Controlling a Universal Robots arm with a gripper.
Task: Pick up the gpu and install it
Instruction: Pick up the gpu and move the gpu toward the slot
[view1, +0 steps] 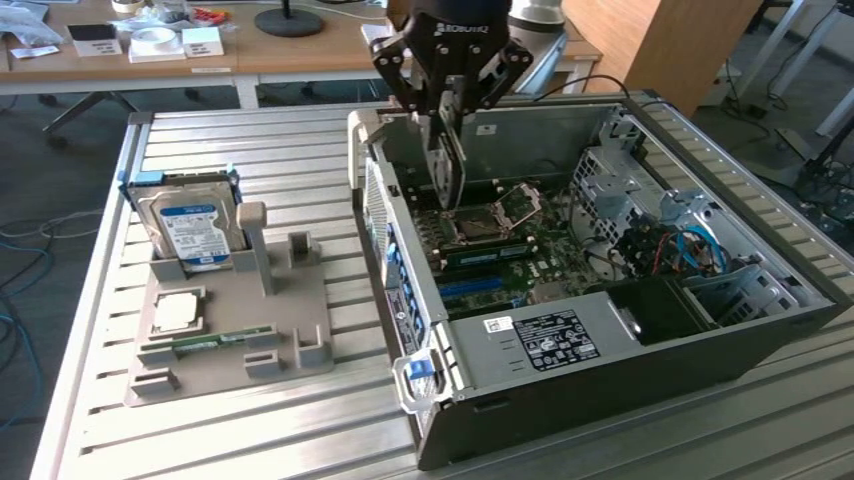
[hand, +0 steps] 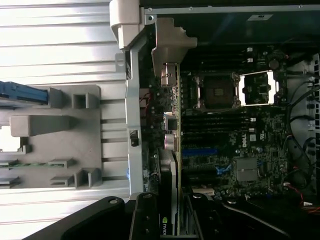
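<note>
You have a grey moulded tray (view1: 307, 300) at nine o'clock from the open black computer case (view1: 747, 350). Your black two-finger gripper (view1: 449, 112) is half closed, pinching the gpu (view1: 450, 165), a thin dark card with a pale metal bracket. It hangs on edge over the case interior, at eleven o'clock of the processor socket (view1: 481, 222). Its long axis runs twelve-to-six, bracket end away from the fingers.

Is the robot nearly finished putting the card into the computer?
About halfway. Done: the gpu is picked up and gripped upright in the claw. In hand: the claw holds it over the motherboard of the open computer case, close to the case's back wall. Left: seating it, because its lower edge looks clear of the board's slots.
</note>
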